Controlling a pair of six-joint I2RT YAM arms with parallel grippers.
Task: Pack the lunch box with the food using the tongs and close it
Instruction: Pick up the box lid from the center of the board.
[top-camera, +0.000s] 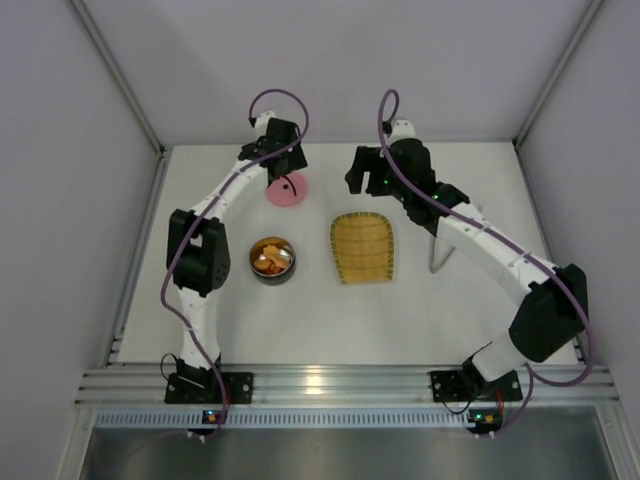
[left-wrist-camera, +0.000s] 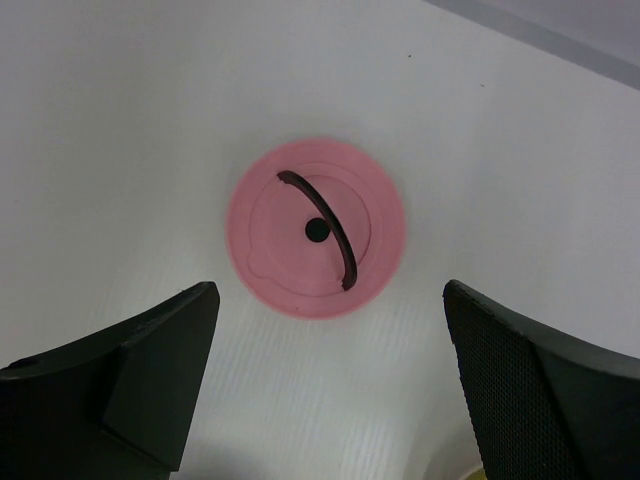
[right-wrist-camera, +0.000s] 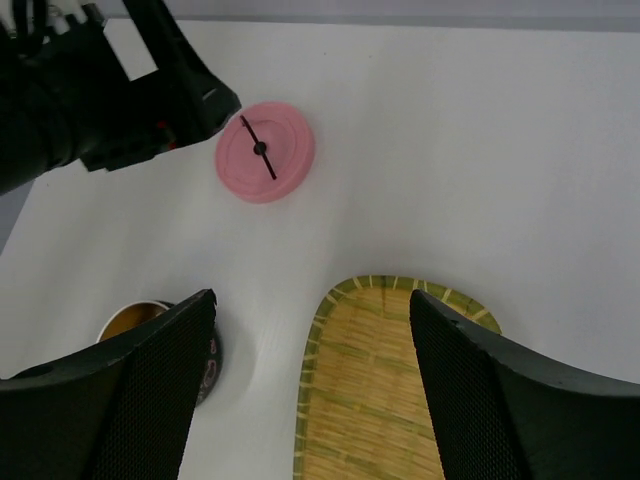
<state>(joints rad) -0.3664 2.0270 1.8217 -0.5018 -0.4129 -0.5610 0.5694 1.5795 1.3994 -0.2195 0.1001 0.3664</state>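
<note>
Your left tool (left-wrist-camera: 331, 298) hangs wide open and empty, the pink lid (left-wrist-camera: 316, 228) centred just above its jaws, its handle (left-wrist-camera: 338, 232) running upper left to lower right.

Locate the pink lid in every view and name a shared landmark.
Top external: pink lid upper centre-left, just below the left end effector.
Left wrist: lid at centre.
Right wrist: lid upper left.
Shared landmark: left end effector, beside it everywhere.
</note>
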